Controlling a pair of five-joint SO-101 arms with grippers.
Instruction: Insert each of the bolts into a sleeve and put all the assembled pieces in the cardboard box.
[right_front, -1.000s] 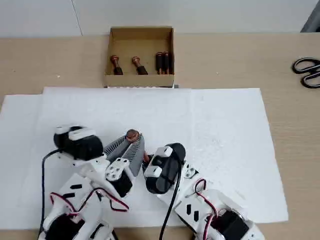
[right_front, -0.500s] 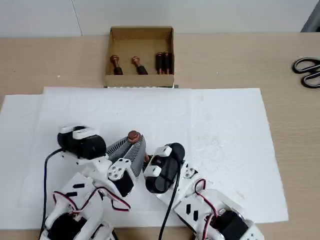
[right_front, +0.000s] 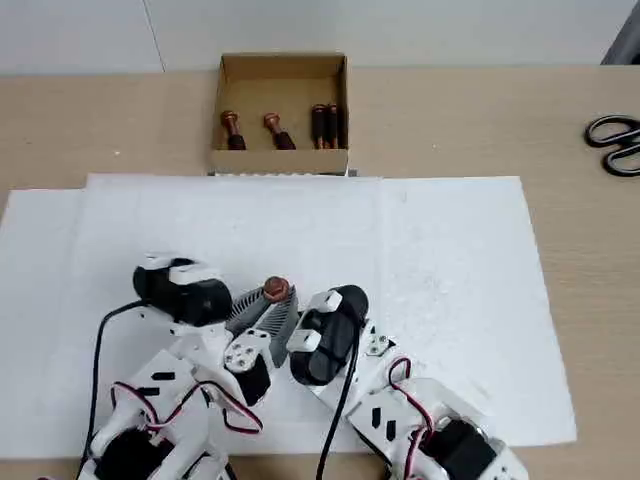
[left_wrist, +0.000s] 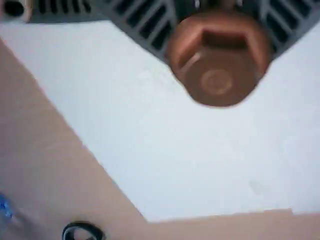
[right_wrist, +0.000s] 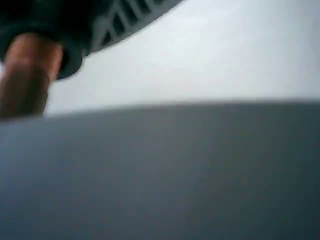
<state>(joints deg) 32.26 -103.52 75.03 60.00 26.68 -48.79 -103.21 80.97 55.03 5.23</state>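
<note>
We see the left gripper (right_front: 270, 302) clenched on a copper bolt (left_wrist: 217, 65): the hexagonal head sticks out just past the grey ribbed fingers (right_front: 245, 310), which press on it from both sides above the white sheet (right_front: 450, 260). The cardboard box (right_front: 280, 160) lies well apart from this gripper, straight ahead of its tips beyond the far edge of the sheet, and several assembled pieces (right_front: 232, 130) lie inside it. The right arm (right_front: 325, 340) stands just beside the gripper, on its right side.
</note>
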